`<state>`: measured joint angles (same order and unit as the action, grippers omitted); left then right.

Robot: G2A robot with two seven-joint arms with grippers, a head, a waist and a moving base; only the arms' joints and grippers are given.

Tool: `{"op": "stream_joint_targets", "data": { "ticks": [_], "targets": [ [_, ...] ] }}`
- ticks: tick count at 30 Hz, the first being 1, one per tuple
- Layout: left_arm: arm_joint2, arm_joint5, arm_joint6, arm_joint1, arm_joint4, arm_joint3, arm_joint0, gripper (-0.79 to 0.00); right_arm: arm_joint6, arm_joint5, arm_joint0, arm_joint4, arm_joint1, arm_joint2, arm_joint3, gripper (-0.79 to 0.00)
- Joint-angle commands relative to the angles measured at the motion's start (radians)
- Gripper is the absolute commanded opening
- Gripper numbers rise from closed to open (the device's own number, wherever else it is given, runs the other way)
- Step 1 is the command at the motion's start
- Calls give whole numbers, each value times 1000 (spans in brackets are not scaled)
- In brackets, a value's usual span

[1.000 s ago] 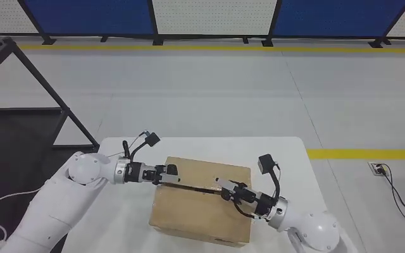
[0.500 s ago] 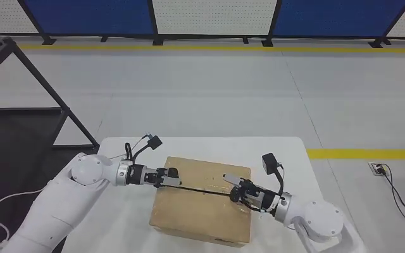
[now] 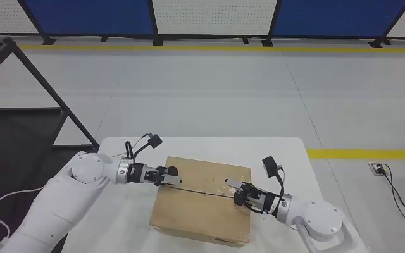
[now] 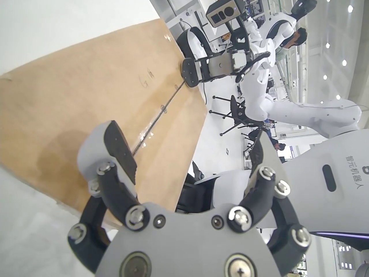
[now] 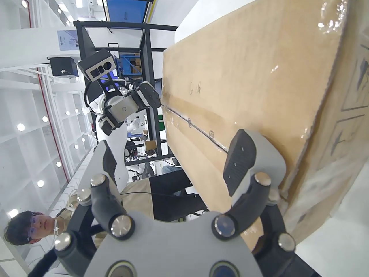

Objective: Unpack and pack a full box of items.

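Counter [image 3: 209,147]: white, with the box [image 3: 190,221] lying on it near the front middle; its white top shows to the left, to the right and beyond the box.
Box: brown cardboard, resting flat on the counter, both top flaps [image 5: 230,67] shut and level; a handwritten mark sits on one flap, and dark printed symbols show on the end wall [image 5: 340,151] in the right wrist view.
Seam [image 3: 201,190]: thin dark line where the two flaps meet, running the length of the box top from left end to right end; glossy clear tape [image 4: 143,136] shines in patches along it.
Left pincer [image 3: 172,179] [image 4: 187,142]: at the left end of the seam, over the box's edge; fingers spread apart with nothing between them; one dark pad [image 4: 119,148] hangs low over the cardboard just beside the seam, the other stands higher above the box top; whether the pad touches the flap I cannot tell.
Right pincer [image 3: 235,188] [image 5: 173,148]: at the right end of the seam; fingers apart, gripping nothing; one ribbed pad [image 5: 239,162] sits over the top flap near the corner with the end wall, the other higher up above the box top.
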<state>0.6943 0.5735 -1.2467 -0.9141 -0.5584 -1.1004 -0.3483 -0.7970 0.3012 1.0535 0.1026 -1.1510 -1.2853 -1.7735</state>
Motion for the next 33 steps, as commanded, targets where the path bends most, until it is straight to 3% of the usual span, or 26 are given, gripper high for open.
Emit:
{"op": "stream_joint_targets", "data": {
  "ticks": [1,17,22,31,33],
  "targets": [
    [4,8,8,0,-8,5,1,0,-2,2,-2,-7,1,2,4,0],
    [110,54,54,28,-149,0,-40,0,-3,25,-20,-37,8,20,2,0],
    [173,92,92,46,-199,-16,-90,0,-2,29,-27,-35,9,21,4,0],
    [311,216,216,81,-296,-71,-264,0,18,47,-39,-32,9,23,5,0],
    [311,216,216,81,-296,-71,-264,0,18,47,-39,-32,9,23,5,0]
  ]
}}
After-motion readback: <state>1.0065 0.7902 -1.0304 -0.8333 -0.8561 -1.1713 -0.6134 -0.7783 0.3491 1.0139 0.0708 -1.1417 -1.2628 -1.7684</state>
